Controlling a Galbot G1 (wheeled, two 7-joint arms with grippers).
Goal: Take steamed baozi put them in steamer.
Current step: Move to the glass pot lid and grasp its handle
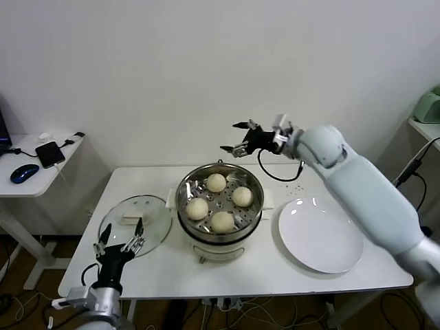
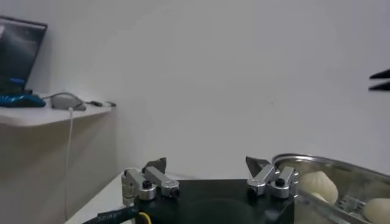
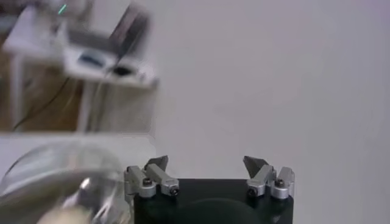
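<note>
The steamer (image 1: pixel 220 237) stands mid-table, a shiny steel basket on a cream pot base. Several cream-white baozi lie in it: one at the back (image 1: pixel 216 182), one on the right (image 1: pixel 241 196), one on the left (image 1: pixel 197 208), one at the front (image 1: pixel 222 221). My right gripper (image 1: pixel 235 137) is open and empty, raised above and behind the steamer's right side, pointing left. My left gripper (image 1: pixel 121 238) is open and empty, raised above the table's front left, over the near edge of the glass lid. The left wrist view shows the steamer rim (image 2: pixel 329 163) and two baozi (image 2: pixel 318 184).
A round glass lid (image 1: pixel 135 223) with a cream handle lies left of the steamer. A flat white plate (image 1: pixel 320 235) lies to its right. A side table (image 1: pixel 41 161) at far left holds a phone and a mouse. A black cable hangs behind the steamer.
</note>
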